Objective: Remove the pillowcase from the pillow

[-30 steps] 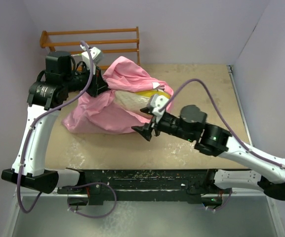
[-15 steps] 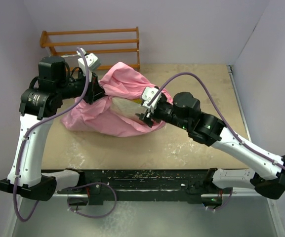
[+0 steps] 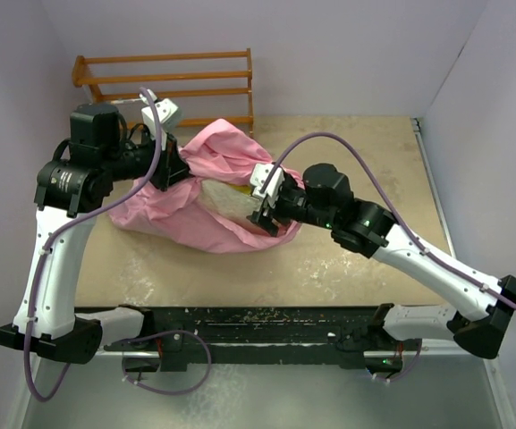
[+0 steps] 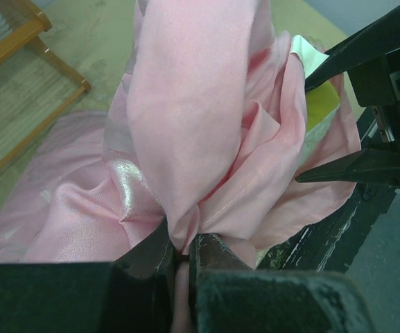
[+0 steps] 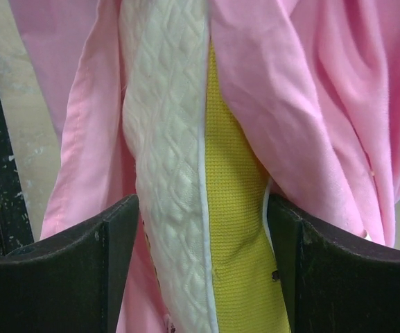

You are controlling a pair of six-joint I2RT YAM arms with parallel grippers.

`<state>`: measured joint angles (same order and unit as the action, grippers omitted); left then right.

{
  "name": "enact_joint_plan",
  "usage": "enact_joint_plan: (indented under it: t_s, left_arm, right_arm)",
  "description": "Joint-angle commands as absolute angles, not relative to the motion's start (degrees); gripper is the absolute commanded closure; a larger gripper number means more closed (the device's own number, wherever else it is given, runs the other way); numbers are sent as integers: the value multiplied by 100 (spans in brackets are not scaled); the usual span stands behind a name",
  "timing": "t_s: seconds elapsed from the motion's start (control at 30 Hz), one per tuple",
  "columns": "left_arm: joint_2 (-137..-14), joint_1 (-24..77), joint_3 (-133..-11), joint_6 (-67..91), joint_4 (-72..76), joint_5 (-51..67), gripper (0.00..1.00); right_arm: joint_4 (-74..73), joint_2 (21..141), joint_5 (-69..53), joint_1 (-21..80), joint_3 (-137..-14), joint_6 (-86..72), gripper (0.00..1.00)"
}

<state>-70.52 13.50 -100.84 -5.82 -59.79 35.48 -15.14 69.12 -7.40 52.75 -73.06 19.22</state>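
Two grips, two jobs. Your left gripper (image 4: 182, 253) is pinched tight on a bunched fold of the pillowcase (image 3: 195, 219). It holds that fold up on the left so the cover hangs as a loose bag with its mouth facing right. That gives you an anchor to pull against.

The right gripper (image 5: 203, 243) has its jaws spread wide, straddling the exposed end of the pillow (image 5: 168, 152), with the cream quilted face and yellow side strip between the fingers (image 5: 116, 243). They sit right against it on both sides, but I see no squeeze yet, so I read this as lining up for a grab, not a hold.

The pillow sits mid-table (image 3: 356, 143), mostly buried in pink. From above a broad patch of the cream face shows at the opening, just left of the right gripper. The wooden rack (image 3: 164, 76) at the far left is clear of all this.

Versus a second ago:
- The right gripper was already at the right end of the pile, by the pillow. It has now pushed a little farther back, into the mouth of the cover.
- The left arm has moved only a little, and the cover sits about where it was.
- The cream face was broadly exposed then — it still is.
- The left grip is unchanged. The right jaws are a touch wider.

My read: close on the pillow end before you pull, or the slick fabric will just slide along with it.
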Motion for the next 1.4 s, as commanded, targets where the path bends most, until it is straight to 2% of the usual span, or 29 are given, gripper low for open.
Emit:
enact_joint_plan:
  t_s: [0.0, 0.13, 0.2, 0.37, 0.4, 0.43, 0.53, 0.57, 0.63, 0.7, 0.73, 0.93, 1.03, 1.07, 1.1, 1.13, 1.17, 1.2, 1.23, 1.27, 1.37]
  left_arm:
    - [-6861, 1299, -10387, -569, -5669, 3796, 100]
    - [-6901, 1300, -10513, -617, -5863, 3965, 100]
    - [-6899, 1301, -10527, -597, -5936, 4041, 100]
    - [-6869, 1301, -10607, -638, -6125, 4036, 100]
    - [-6858, 1302, -10632, -636, -6134, 3996, 99]
    - [-6851, 1301, -10661, -616, -6106, 3954, 89]
    - [-6830, 1301, -10734, -451, -5892, 3904, 32]
    - [-6822, 1301, -10753, -319, -5776, 3907, 22]
    - [-6803, 1301, -10757, -162, -5551, 4040, 16]
    - [-6826, 1301, -10721, -100, -5430, 4242, 17]
    - [-6843, 1300, -10677, -59, -5397, 4292, 21]
    - [-6965, 1300, -10266, -189, -5565, 4079, 65]
    - [-7008, 1303, -10257, -306, -5892, 4032, 76]
    - [-7006, 1305, -10269, -327, -5993, 4065, 75]
    - [-7009, 1301, -10284, -349, -6098, 4129, 68]
    - [-7021, 1301, -10318, -376, -6203, 4201, 50]
    - [-7045, 1303, -10378, -418, -6296, 4271, 41]
    - [-7066, 1303, -10428, -498, -6396, 4320, 40]
    - [-7086, 1302, -10475, -528, -6473, 4316, 45]
    - [-7099, 1301, -10509, -554, -6516, 4262, 55]
    - [-7086, 1301, -10521, -571, -6503, 4049, 89]
  right_arm:
    - [-1189, 7018, -760, 5276, -7075, 1775, 23]
    - [-713, 7516, -391, 5281, -7293, 2028, 26]
    - [-552, 7776, -171, 5297, -7509, 2008, 35]
    - [-160, 7983, 78, 5438, -7686, 1905, 92]
    - [-79, 7932, 120, 5473, -7667, 1841, 100]
    - [57, 7853, 157, 5502, -7590, 1761, 100]
    - [625, 7474, 321, 5631, -7210, 1554, 100]
    - [704, 7376, 400, 5660, -7126, 1470, 100]
    - [691, 7237, 483, 5677, -7053, 1284, 100]
    - [654, 7137, 503, 5693, -6962, 1172, 100]
    - [663, 7081, 542, 5695, -6908, 1118, 100]
    - [656, 6813, 664, 5697, -6715, 896, 100]
    - [539, 6765, 728, 5697, -6749, 888, 100]
    - [428, 6777, 685, 5691, -6781, 881, 100]
    - [352, 6796, 615, 5699, -6823, 879, 100]
    - [338, 6821, 604, 5695, -6865, 836, 100]
    - [335, 6830, 655, 5695, -6898, 848, 100]
    - [334, 6831, 708, 5694, -6914, 886, 100]
    - [338, 6817, 769, 5695, -6917, 927, 100]
    - [342, 6786, 843, 5691, -6905, 953, 100]
    - [449, 6626, 997, 5634, -6759, 994, 100]
